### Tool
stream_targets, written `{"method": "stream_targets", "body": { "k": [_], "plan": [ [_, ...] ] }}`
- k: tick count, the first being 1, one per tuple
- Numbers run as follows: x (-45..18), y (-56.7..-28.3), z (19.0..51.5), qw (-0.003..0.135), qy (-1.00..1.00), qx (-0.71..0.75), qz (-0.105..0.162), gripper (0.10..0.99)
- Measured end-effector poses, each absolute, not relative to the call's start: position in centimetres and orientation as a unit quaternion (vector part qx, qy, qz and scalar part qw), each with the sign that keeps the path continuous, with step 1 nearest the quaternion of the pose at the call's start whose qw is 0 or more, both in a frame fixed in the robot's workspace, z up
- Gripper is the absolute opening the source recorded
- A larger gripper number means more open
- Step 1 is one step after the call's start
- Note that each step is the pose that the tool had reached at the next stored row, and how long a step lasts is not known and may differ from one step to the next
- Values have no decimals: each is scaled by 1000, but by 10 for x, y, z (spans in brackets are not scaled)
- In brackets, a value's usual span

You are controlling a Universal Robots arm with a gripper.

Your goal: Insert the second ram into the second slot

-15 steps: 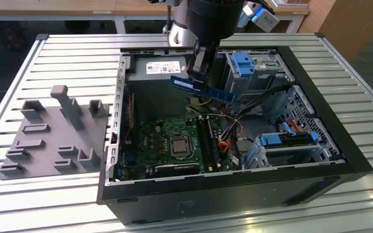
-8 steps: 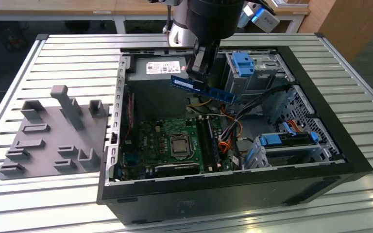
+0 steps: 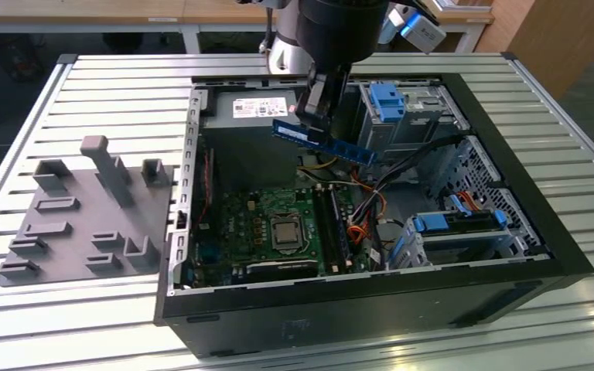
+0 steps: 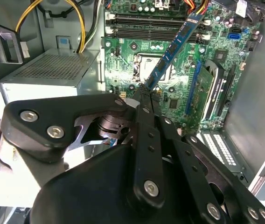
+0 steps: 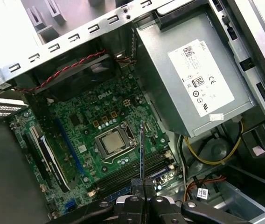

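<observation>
The second ram is a thin dark-blue stick, held in the air above the open computer case and tilted down toward the exterior view's right. My gripper is shut on it near its middle. In the second wrist view the ram reaches from my gripper out over the motherboard. The first wrist view shows the ram edge-on as a thin line rising from my gripper. The long dark memory slots lie beside the processor socket, well below the stick. Which one is the second slot I cannot tell.
The black case lies open on a slatted metal table. A grey power supply and loose cables sit near the slots. Light-blue drive-bay latches stand at the far side. A grey fixture plate lies outside the case on the exterior view's left.
</observation>
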State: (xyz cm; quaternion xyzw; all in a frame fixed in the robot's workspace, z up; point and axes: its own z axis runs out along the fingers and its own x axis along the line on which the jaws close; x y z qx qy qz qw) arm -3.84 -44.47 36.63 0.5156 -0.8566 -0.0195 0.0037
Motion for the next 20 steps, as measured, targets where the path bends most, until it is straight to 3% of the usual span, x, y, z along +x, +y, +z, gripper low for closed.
{"method": "stream_targets", "body": {
  "k": [20],
  "plan": [
    [-38,-445,366,3,-869,495,-20,122]
  ]
}}
